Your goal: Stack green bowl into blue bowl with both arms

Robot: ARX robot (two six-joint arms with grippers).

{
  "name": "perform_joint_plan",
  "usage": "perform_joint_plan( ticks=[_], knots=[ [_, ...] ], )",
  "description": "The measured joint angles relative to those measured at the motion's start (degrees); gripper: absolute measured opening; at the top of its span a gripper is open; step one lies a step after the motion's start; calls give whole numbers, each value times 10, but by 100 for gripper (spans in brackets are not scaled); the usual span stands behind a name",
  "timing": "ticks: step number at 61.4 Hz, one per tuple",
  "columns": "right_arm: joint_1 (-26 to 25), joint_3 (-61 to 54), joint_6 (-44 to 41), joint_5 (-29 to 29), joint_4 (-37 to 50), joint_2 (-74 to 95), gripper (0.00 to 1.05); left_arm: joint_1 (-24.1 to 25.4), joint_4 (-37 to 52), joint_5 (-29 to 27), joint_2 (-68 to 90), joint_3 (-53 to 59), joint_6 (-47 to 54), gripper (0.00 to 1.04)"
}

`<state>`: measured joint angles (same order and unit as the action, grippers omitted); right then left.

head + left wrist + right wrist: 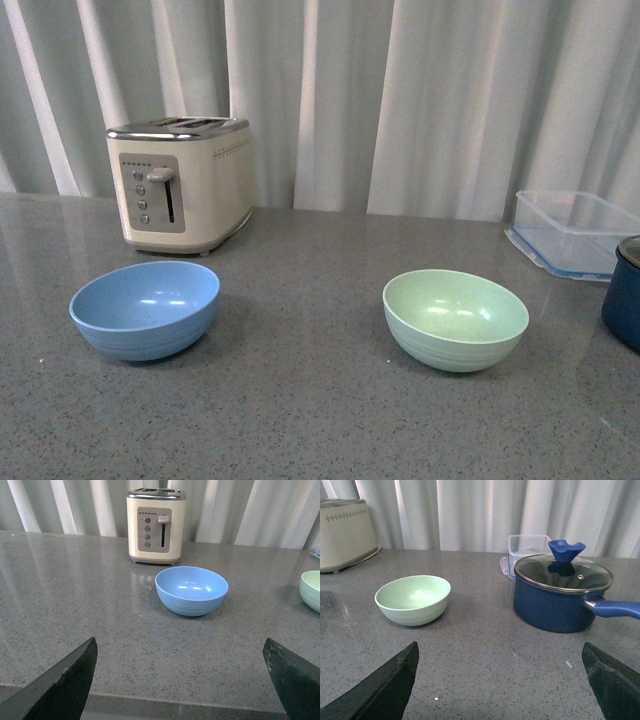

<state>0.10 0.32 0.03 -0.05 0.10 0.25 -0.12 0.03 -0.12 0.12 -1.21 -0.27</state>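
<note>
The green bowl (456, 318) sits upright and empty on the grey counter, right of centre; it also shows in the right wrist view (413, 599) and at the edge of the left wrist view (311, 590). The blue bowl (146, 308) sits upright and empty at the left; it also shows in the left wrist view (191, 590). The bowls stand well apart. Neither arm shows in the front view. My left gripper (180, 647) is open and empty, short of the blue bowl near the counter's front edge. My right gripper (500, 650) is open and empty, short of the green bowl.
A cream toaster (182, 182) stands behind the blue bowl. A dark navy pot (562, 592) with a glass lid stands at the right of the green bowl, handle pointing right. A clear plastic container (575, 230) sits behind the pot. White curtains close the back.
</note>
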Motion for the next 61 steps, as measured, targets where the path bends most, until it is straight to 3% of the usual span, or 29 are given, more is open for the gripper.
perform_joint_plan(
  ticks=[50,52,57,61],
  knots=[
    [0,0,0,0,0,0,95,0,0,0,0,0,0,98],
    [0,0,0,0,0,0,95,-12,-33,-42,19,-11,-16,98],
    [0,0,0,0,0,0,95,-46,-215,-198,169,-102,-99,98],
    [0,0,0,-1,0,0,95,-29,-230,-212,257,-134,-125,98]
  ],
)
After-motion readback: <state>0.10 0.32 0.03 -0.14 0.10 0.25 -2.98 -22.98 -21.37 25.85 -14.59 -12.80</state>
